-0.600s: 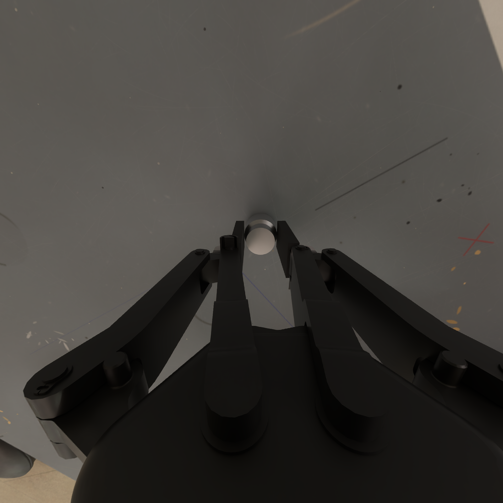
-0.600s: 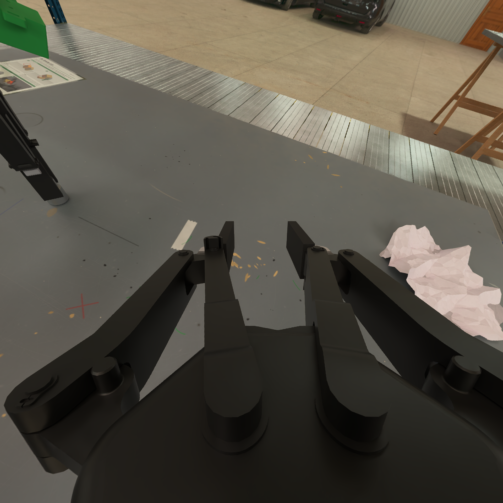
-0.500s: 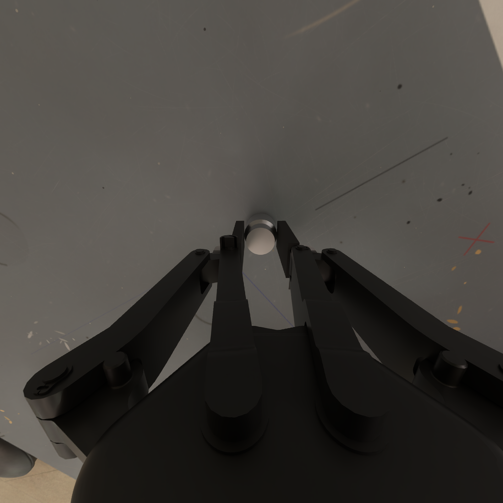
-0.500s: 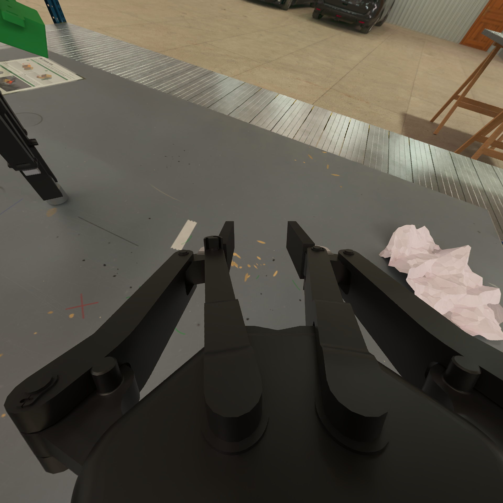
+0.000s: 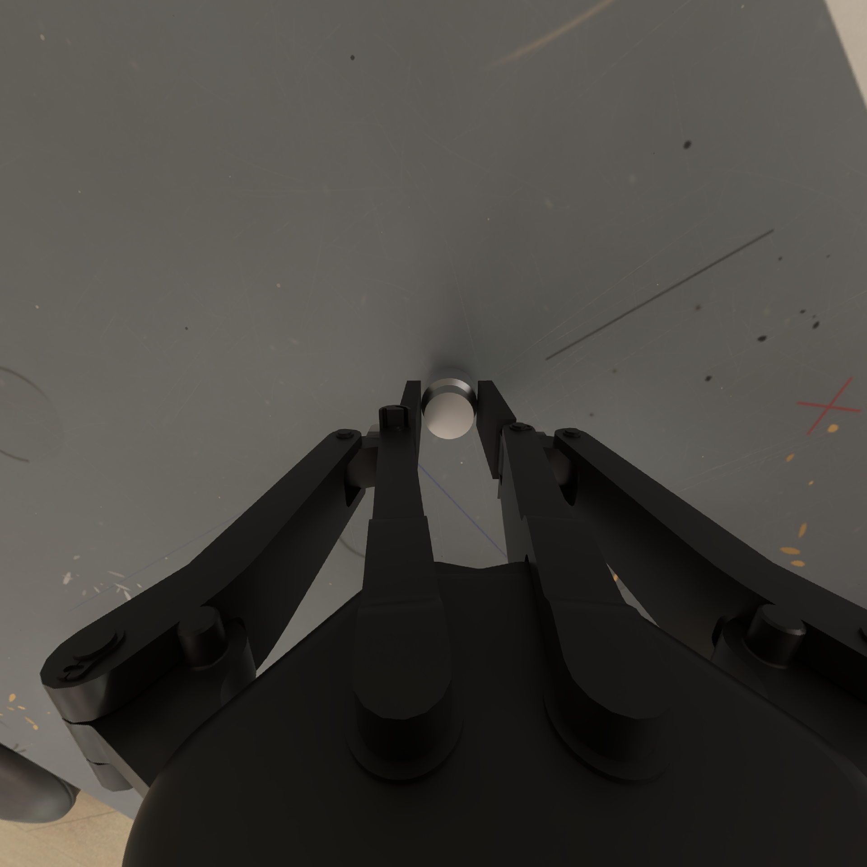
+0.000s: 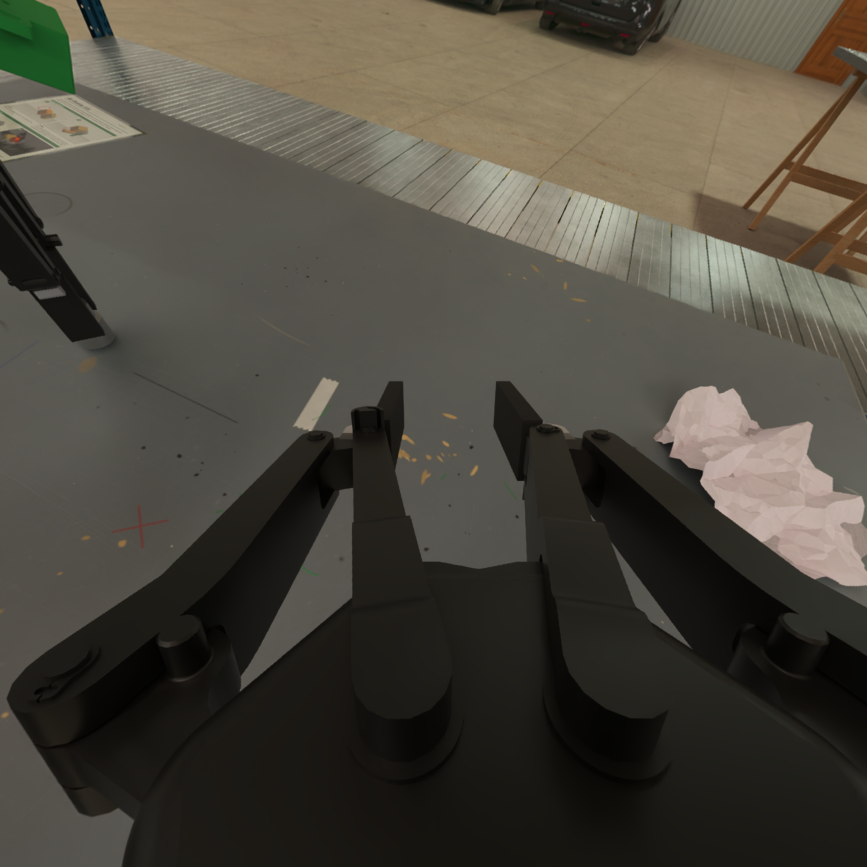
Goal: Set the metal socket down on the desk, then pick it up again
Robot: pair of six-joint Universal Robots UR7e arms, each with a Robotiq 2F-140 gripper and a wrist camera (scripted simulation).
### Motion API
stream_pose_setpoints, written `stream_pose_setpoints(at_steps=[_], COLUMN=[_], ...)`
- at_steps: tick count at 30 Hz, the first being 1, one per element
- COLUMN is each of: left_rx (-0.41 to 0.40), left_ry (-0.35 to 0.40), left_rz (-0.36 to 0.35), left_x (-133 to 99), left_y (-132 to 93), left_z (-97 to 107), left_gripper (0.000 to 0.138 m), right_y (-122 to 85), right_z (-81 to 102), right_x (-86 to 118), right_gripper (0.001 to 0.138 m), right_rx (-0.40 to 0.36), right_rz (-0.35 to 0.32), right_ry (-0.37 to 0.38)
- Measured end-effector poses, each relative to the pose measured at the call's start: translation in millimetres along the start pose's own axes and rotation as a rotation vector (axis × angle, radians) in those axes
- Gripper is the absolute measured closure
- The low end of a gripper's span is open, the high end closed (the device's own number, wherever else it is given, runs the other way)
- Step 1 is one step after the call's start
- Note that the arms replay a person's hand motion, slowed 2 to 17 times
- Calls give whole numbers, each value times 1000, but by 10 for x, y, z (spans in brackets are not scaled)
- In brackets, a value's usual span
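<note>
The metal socket (image 5: 448,415) is a small silver cylinder standing on the grey desk (image 5: 281,187). My left gripper (image 5: 449,399) is shut on it, one black fingertip against each side, right down at the desk surface. In the right wrist view the left gripper's fingers (image 6: 70,314) show at the far left, with the socket (image 6: 101,341) at their tips on the desk. My right gripper (image 6: 449,399) is open and empty, hovering above the desk far to the right of the socket.
A crumpled pale paper (image 6: 760,483) lies right of the right gripper. A strip of white tape (image 6: 315,404) lies on the desk. A printed sheet (image 6: 61,126) and a green object (image 6: 33,51) are at the far left. A ribbed metal edge (image 6: 469,187) borders the desk.
</note>
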State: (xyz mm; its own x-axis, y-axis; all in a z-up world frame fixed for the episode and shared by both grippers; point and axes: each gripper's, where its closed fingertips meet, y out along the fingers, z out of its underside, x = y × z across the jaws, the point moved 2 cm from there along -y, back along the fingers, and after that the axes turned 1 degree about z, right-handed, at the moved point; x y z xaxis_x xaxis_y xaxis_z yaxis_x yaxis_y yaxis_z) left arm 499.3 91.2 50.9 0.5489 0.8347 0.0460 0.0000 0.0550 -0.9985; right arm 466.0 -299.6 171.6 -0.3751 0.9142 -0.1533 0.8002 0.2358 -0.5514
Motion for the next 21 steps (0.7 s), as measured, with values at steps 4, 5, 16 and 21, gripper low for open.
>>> stream_pose_setpoints(at_steps=[4,5,16,21], left_rx=[-8,-10,-36,-44], left_ry=[2,2,7,12], left_rz=[-2,-2,-9,-10], left_x=[2,2,12,9], left_y=[-16,-20,-74,-97], left_z=[-5,-6,-17,-15], left_gripper=[106,106,106,106], right_y=[3,3,10,14], right_z=[0,1,7,11], right_x=[0,1,8,15], right_gripper=[87,87,87,87], right_rx=[0,1,4,7], right_rz=[-1,-1,-5,-8], right_ry=[0,0,-2,-4])
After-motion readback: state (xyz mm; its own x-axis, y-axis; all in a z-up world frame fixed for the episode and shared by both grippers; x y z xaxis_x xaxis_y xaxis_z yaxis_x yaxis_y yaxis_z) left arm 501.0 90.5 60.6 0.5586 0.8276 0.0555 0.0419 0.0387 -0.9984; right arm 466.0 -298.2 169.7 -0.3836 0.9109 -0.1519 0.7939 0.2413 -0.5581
